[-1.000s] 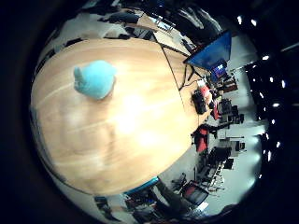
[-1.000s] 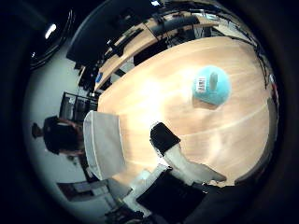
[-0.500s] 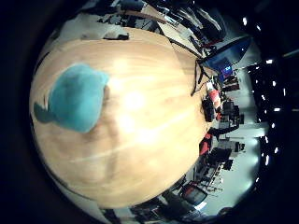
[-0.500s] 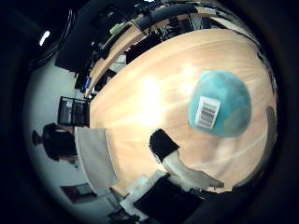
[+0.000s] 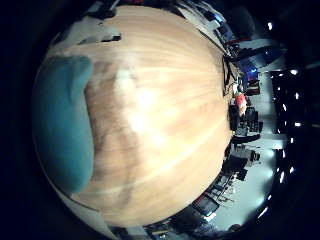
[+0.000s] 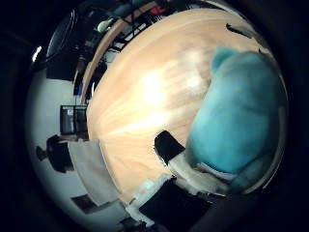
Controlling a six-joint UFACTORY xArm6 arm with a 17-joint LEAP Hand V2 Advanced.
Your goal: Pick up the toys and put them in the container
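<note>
A teal plush toy (image 6: 237,116) lies on the round wooden table (image 6: 145,106) and fills much of the right thumb side palm view, close under the palm. It also fills one side of the right little finger side palm view (image 5: 62,120). My right hand (image 6: 188,169) shows as one white finger with a black tip (image 6: 168,145), stretched out beside the toy and not curled round it. The hand is open.
A grey rectangular object (image 6: 92,169) stands at the table's edge; I cannot tell whether it is the container. Office desks, chairs and a blue screen (image 5: 245,72) stand around the table. Bare wood (image 5: 160,110) stretches away from the toy.
The hand has come down toward the table: the teal toy has grown from a small shape to filling much of each view. The finger's pose has not changed.
</note>
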